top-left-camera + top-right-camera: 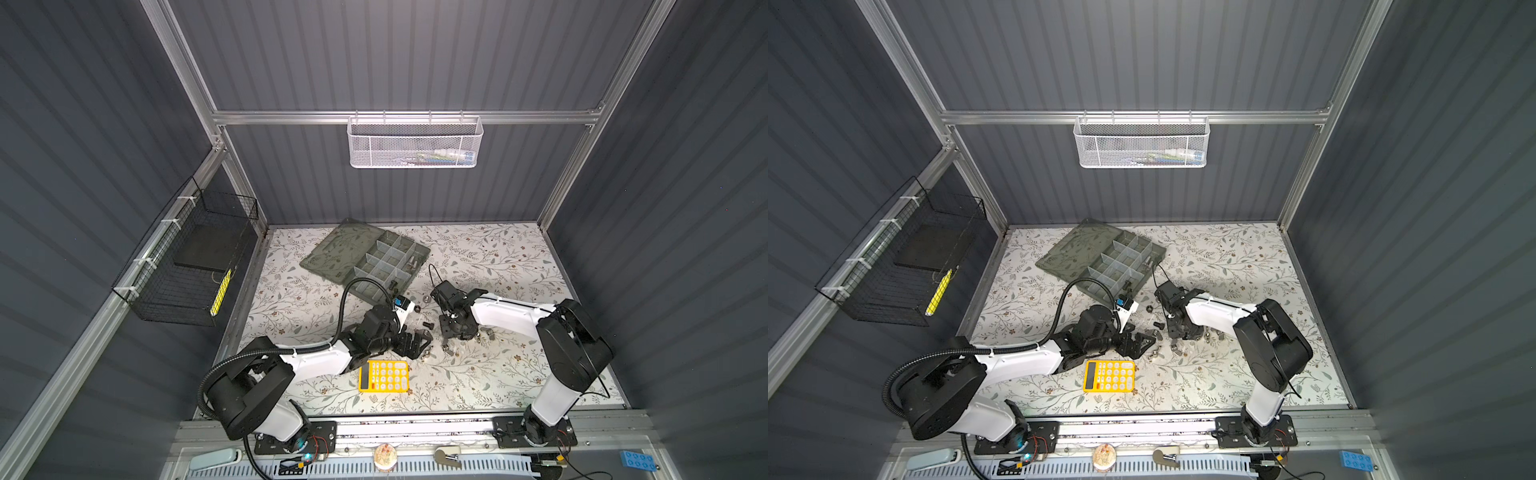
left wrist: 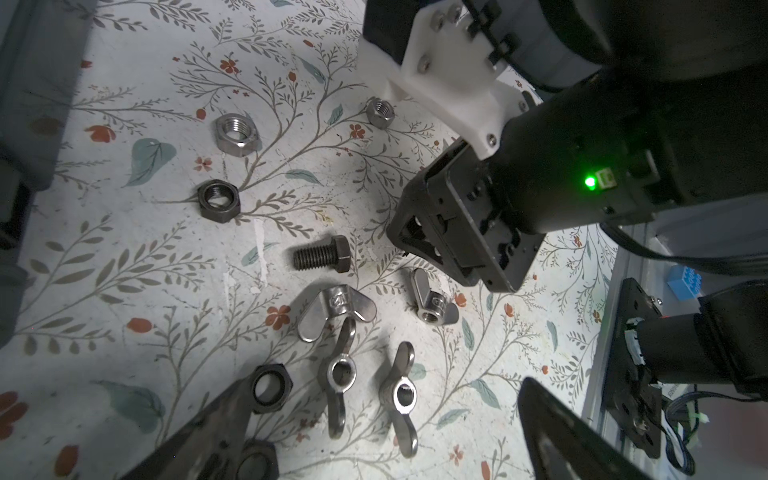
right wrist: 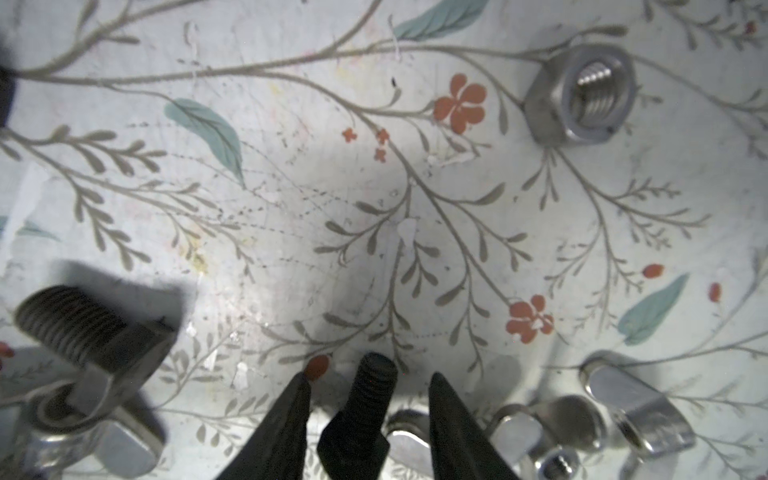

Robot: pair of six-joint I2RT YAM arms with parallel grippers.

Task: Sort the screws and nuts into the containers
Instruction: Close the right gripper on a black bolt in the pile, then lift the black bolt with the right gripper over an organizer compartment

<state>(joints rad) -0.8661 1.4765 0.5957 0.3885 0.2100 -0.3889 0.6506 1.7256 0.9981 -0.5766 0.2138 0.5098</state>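
**Item:** organiser box [image 1: 332, 255], lid open, near the tabletop's rear edge.
**Contents:** silver pieces [image 1: 413, 262] in one compartment and a dark piece [image 1: 392, 286] in another. The rest look empty.
**Progress:** judged early.
**Unsorted, mid-tabletop:** wing nuts [image 2: 336, 307], silver hex nut [image 2: 237, 133], black hex nuts [image 2: 218, 203], larger black screw [image 2: 322, 257].
**Right gripper** [image 3: 370, 376]: jaws part-way apart, straddling a black screw [image 3: 359, 419] with gaps showing. No grip yet.
**Left gripper** [image 2: 388, 386]: spread wide, empty.
**Markings:** stamp on one wing nut, illegible. Calculator [image 1: 383, 376] keys unreadable.

Shiny and matt metal on a scuffed cover [image 2: 124, 257]
Wing nuts [image 2: 336, 307] gleamed polished; the black bolt [image 2: 322, 254] looked dull, matt.
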